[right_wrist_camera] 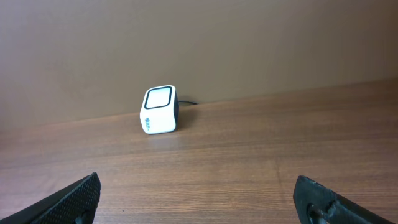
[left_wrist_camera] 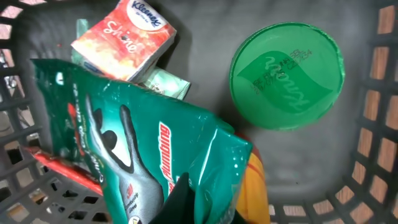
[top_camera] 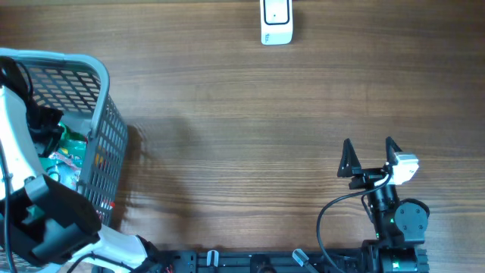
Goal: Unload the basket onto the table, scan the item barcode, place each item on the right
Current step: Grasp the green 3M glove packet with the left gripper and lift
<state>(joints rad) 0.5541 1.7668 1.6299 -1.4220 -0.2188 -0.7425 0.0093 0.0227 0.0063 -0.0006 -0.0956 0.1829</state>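
In the left wrist view my left gripper (left_wrist_camera: 194,200) is down inside the grey basket (left_wrist_camera: 374,93), shut on the lower edge of a green glove packet (left_wrist_camera: 143,143); one dark finger shows against the crinkled film. From overhead the left arm (top_camera: 19,144) hides that gripper over the basket (top_camera: 106,129) at the left edge. The white barcode scanner (top_camera: 276,21) stands at the far edge of the table and also appears in the right wrist view, where the scanner (right_wrist_camera: 159,110) faces the camera. My right gripper (top_camera: 370,152) (right_wrist_camera: 199,199) rests open at the near right, holding nothing.
Also lying in the basket are an orange Kleenex tissue pack (left_wrist_camera: 124,40), a round green lid (left_wrist_camera: 287,74), a yellow item (left_wrist_camera: 254,193) under the packet and a red item (left_wrist_camera: 56,167). Bare wooden table (top_camera: 250,129) stretches between basket and scanner.
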